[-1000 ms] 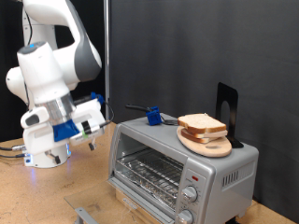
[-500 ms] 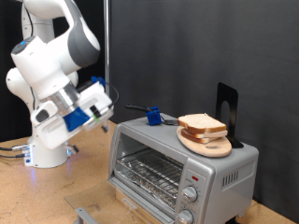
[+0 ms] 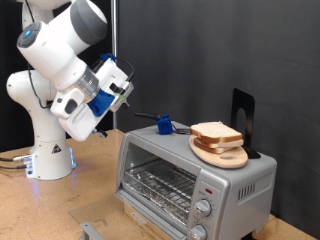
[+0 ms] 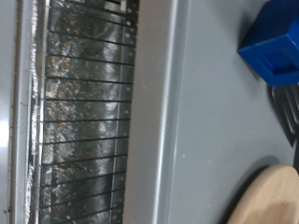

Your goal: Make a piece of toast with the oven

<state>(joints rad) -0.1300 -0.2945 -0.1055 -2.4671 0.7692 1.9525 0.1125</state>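
Gripper (image 3: 128, 88) risen; piece of toast (image 3: 217, 133) well apart.

Your wooden desk (image 3: 60, 210) carries the oven (image 3: 195, 182) at its right side and the robot base (image 3: 50, 160) at its left.

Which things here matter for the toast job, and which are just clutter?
Job: piece of toast on the wooden plate; oven, door open; claw, raised at the exterior view's left of the oven, holding nothing.

Clutter: blue block, black stand.
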